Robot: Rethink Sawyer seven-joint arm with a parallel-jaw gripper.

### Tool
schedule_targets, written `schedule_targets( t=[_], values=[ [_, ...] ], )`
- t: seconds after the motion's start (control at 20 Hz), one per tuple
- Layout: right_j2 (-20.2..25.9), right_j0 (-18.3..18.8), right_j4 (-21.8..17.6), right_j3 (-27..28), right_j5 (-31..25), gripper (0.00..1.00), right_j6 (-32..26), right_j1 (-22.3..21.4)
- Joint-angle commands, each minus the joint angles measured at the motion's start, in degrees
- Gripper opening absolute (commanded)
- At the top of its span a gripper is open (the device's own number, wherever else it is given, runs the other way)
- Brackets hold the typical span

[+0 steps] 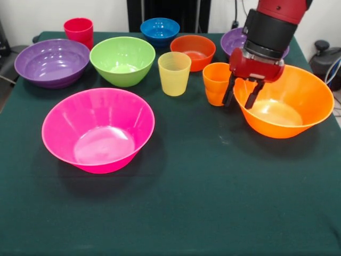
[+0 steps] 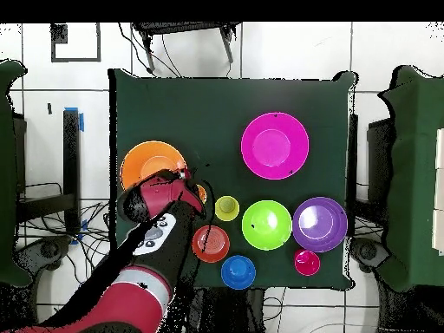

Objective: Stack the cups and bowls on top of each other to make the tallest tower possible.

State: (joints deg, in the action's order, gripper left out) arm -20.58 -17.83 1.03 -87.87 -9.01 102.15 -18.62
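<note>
My gripper (image 1: 241,94) is open and hangs over the left rim of the large orange bowl (image 1: 301,93). One finger is inside the bowl and the other is outside, next to the orange cup (image 1: 215,80). The yellow cup (image 1: 174,72) stands left of that cup. The large pink bowl (image 1: 98,125) sits at the front left. Behind stand the green bowl (image 1: 122,56), a purple bowl (image 1: 51,60), the red cup (image 1: 78,29), the blue bowl (image 1: 160,28) and the orange-red bowl (image 1: 193,48). A second purple bowl (image 1: 231,40) is partly hidden behind my arm. In the overhead view my gripper (image 2: 187,180) is at the orange bowl's (image 2: 147,165) edge.
All the bowls and cups stand apart and upright on the dark green tablecloth (image 1: 186,202). The wide front half of the cloth holds only the pink bowl. My arm (image 2: 147,260) covers the table edge nearest the base in the overhead view.
</note>
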Motion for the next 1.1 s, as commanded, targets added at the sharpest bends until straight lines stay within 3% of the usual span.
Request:
schedule_targets(
  t=[0.05,0.25,0.5,0.85,1.1],
  values=[
    [-0.36,-3.51,0.41,5.48,-12.60,1.00,5.89,-0.99],
    [-2.32,-4.61,-0.13,7.39,-15.88,1.00,5.58,-0.88],
    [-1.50,-5.88,1.38,5.98,-17.40,1.00,8.67,-1.70],
    [3.68,-6.89,8.07,0.87,-15.66,1.00,16.02,-2.99],
    [8.71,-4.82,12.54,-2.47,-15.42,1.00,17.02,-4.84]
  ],
)
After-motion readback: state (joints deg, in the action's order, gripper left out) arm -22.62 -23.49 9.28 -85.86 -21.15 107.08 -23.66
